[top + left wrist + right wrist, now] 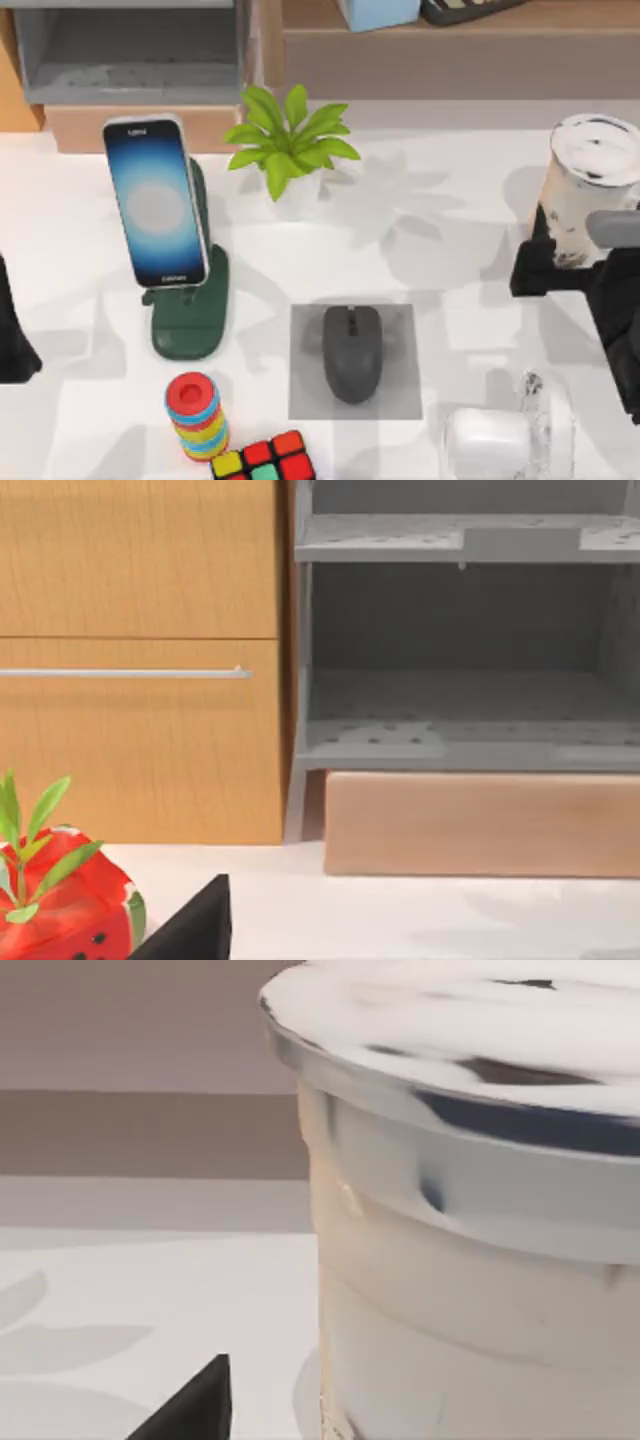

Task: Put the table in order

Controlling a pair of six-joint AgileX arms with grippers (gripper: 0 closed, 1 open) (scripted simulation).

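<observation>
On the white counter (420,230), spanning the scene under everything, a cube (265,460), ring stack (197,415) and mouse (352,352) on its mat (400,400) sit nearest. Farther back, the right end effector (545,265) is at a lidded cup (585,190); its grip cannot be judged. A careless shove could topple the cup. The left arm (12,335) idles at the left edge.
</observation>
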